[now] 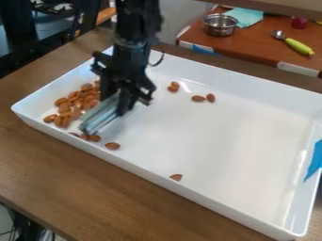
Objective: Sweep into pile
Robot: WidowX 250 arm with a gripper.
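Resting on a brown wooden table (75,174), the white tray (226,132) held glossy brown almonds (64,107), heaped toward view-left, several scattered. The gripper (124,96) clasped a silvery metal tool (100,114) beside the heap.

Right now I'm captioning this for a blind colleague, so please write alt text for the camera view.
A black end effector with a flat, shiny sweeper is beside an almond pile at the left of a white tray. Stray almonds lie toward the tray's near and far sides. Behind are a metal bowl and a green-handled spoon.
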